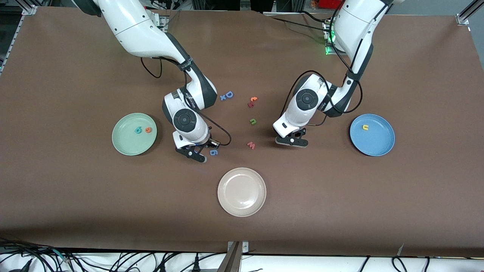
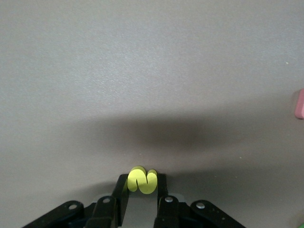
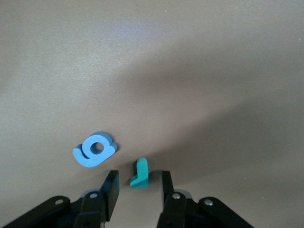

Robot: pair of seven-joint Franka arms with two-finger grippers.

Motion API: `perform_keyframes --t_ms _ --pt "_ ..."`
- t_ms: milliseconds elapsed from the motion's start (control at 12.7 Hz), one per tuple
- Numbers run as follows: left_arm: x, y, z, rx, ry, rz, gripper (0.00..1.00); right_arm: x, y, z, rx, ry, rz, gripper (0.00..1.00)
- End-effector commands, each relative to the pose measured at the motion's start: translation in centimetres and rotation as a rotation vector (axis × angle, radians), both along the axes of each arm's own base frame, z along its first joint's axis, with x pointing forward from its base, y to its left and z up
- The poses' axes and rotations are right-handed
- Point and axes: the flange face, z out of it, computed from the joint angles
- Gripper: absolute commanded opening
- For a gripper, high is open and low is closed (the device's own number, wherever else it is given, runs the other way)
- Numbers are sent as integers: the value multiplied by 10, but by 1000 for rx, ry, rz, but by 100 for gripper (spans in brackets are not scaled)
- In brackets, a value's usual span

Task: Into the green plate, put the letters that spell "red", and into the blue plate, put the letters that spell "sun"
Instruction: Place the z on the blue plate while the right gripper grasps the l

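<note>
My left gripper [image 1: 292, 142] [image 2: 142, 178] is down at the table near its middle, shut on the yellow "s" [image 2: 142, 182]. My right gripper [image 1: 196, 152] [image 3: 139, 178] is low beside the green plate [image 1: 124, 145], open, its fingers on either side of the teal "r" [image 3: 140, 173] with a gap on each side. The green plate holds the teal "d" [image 1: 138, 130] and the orange "e" [image 1: 148, 130]. In the blue plate [image 1: 378, 145] lies the yellow "u" [image 1: 365, 127]. The green "n" [image 1: 253, 121] lies on the table between the two grippers.
A darker blue "6" [image 1: 214, 152] [image 3: 95, 149] lies right beside the right gripper. The pink "w" [image 1: 251, 145] [image 2: 299, 103] is near the left gripper. Red and orange letters [image 1: 252, 102] and a blue "D" [image 1: 229, 94] lie farther back. A beige plate [image 1: 242, 206] sits nearest the camera.
</note>
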Motion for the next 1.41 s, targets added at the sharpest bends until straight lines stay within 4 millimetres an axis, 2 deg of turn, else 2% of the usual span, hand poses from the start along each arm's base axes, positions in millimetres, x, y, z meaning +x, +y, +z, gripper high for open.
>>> perform_keyframes --t_ms 0,79,236,393,785,864,1021,1335 --pt "10 16 9 12 -10 -5 17 1 1 -3 -19 -13 10 43" --pt "15 29 13 18 -13 -46 17 1 1 -4 -27 -17 19 43" --pt "26 68 27 37 2 -130 17 0 0 -5 -31 -16 21 41" --pt "31 109 40 45 24 -179 18 -1 1 -5 -31 -14 23 30" --pt "49 233 50 48 30 -321 20 -4 -1 -9 -36 -6 25 1" --pt "51 252 51 50 30 -360 20 -3 -1 -9 -37 -7 26 1" --pt "52 283 53 50 32 -413 19 0 -2 -2 -34 -11 36 1" --pt "45 320 49 36 97 -482 20 4 -18 27 -62 20 123 1"
